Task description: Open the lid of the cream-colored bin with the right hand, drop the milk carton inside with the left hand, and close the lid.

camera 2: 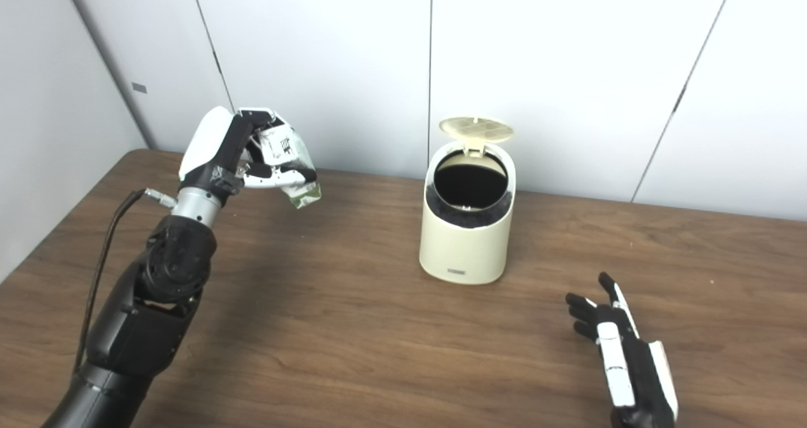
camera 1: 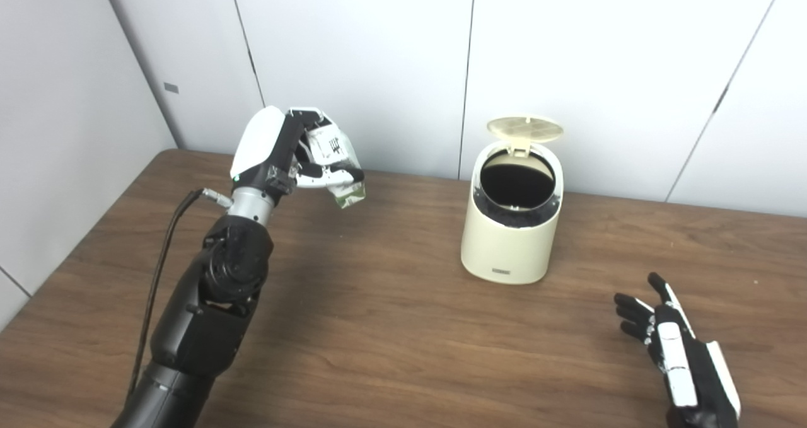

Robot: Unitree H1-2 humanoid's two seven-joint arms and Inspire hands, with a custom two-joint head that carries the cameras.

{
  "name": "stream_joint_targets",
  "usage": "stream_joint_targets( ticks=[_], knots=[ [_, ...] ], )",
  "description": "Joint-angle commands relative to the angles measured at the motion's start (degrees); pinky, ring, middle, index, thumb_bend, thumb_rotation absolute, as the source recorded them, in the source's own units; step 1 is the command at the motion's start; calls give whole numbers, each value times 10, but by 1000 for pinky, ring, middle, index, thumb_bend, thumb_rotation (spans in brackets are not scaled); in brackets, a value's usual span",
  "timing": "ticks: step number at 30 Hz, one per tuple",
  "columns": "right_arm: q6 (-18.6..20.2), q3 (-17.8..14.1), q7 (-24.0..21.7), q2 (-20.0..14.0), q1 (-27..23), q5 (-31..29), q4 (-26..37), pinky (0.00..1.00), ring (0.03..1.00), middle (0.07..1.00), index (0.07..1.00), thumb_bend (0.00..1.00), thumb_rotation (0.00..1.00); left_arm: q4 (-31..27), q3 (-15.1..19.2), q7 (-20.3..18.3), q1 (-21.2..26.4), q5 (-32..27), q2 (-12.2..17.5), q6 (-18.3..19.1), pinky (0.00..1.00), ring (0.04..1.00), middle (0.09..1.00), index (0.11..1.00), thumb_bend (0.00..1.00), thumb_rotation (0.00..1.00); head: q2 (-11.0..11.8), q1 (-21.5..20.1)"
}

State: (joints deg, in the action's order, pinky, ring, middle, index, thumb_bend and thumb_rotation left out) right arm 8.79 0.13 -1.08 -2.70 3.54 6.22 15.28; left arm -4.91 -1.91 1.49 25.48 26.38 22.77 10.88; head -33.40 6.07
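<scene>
Cream-colored bin [camera 1: 510,226] stands on the wooden table [camera 1: 378,327], lid [camera 1: 525,128] hinged up at the back, round mouth dark and exposed. Left hand [camera 1: 277,154] is raised well to the left of the bin, fingers wrapped around the milk carton [camera 1: 337,163]. Carton is white with green print at its lower end, slightly crumpled, long axis tilted, lower end pointing down toward the bin. Judgement: the drop needs a rightward carry until the carton is over the mouth. Right hand [camera 1: 678,352] is nearer the bin, to its front right, low over the table, fingers spread, holding nothing.
</scene>
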Motion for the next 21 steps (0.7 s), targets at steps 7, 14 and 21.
stream_joint_targets(
  ticks=[7, 14, 21],
  knots=[
    [-15, 21, 31, 18, -16, 48, 4, 741, 768, 776, 928, 397, 1000, -102, -28, -4, 49, 34, -26, -38, 332, 447, 528, 479, 474, 0, 1, -51],
    [-1, 42, 44, 30, -17, 83, 5, 748, 791, 777, 935, 386, 1000, -110, -50, -9, 70, 46, -56, -79, 383, 453, 504, 475, 479, 0, 1, -78],
    [14, 49, 50, 42, -17, 96, 9, 773, 815, 789, 930, 371, 996, -85, -56, 23, 77, 46, -104, -170, 407, 450, 512, 475, 480, 0, 1, -84]
  ],
)
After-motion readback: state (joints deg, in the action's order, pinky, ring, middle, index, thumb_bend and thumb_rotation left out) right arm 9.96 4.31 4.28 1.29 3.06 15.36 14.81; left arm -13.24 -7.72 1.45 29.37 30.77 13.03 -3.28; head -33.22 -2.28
